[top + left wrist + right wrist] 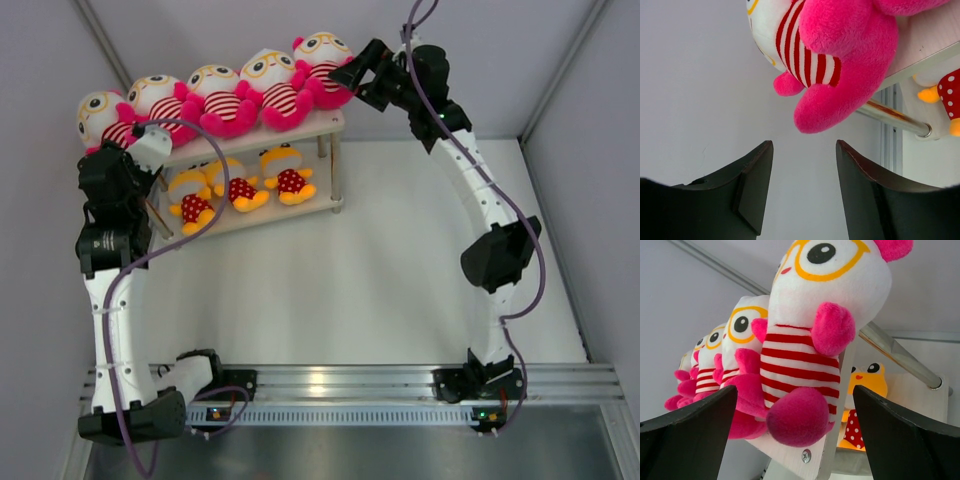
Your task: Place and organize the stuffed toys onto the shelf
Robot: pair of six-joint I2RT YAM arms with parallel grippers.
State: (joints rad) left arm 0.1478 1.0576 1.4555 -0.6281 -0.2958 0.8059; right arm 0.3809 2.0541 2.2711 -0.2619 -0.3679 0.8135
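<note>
Five striped stuffed toys (215, 100) sit shoulder to shoulder on the top board of the shelf (335, 122), with three orange plush (240, 185) on the lower tier, so each kind fills its own row. All sit heads up, long axis roughly vertical, faces forward. The left gripper (804, 147) and right gripper (347, 76) flank the row's ends, fingers apart and empty

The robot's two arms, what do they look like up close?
Both the left arm and right arm are slim white tubular links joined by chunky black joints. A thin purple cable runs loosely along each. The left gripper and right gripper end in two broad, matte black, wedge-shaped fingers.
</note>
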